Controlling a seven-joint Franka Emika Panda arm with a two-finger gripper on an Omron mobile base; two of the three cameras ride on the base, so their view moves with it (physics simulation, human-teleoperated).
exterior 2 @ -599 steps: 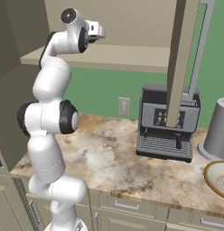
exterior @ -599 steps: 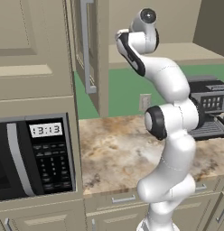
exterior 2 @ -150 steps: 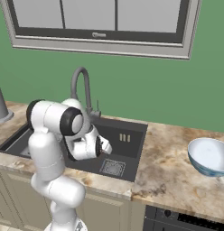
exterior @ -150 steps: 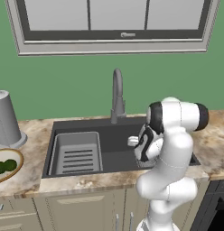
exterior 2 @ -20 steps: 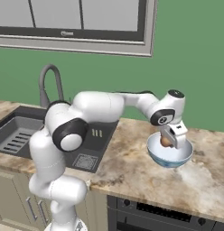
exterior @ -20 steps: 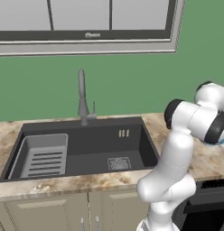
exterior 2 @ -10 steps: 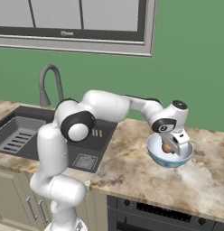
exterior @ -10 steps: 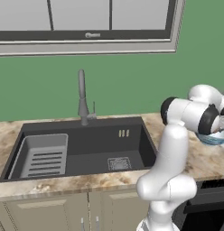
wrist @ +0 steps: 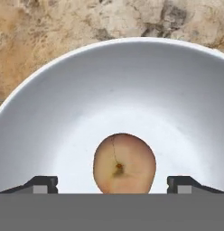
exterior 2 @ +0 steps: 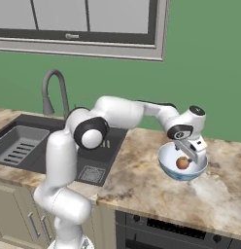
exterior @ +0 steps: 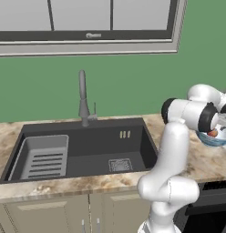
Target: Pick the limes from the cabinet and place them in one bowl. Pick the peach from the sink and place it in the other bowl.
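Two dark fingertips of the gripper point(wrist: 113, 182) stand wide apart, holding nothing, with the small round orange-red peach point(wrist: 124, 163) between them but untouched. It rests in the deep pale blue-white glassy bowl point(exterior 2: 167, 168) on the speckled stone counter point(exterior 2: 142, 182), apparently released so the bowl's curve keeps it from rolling.

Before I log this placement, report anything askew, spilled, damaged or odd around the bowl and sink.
Nothing stands out. The peach lies whole inside the pale blue bowl, which sits upright on the marble counter. The gripper is open with its fingertips apart either side of the fruit. The sink looks tidy, its rack in place.
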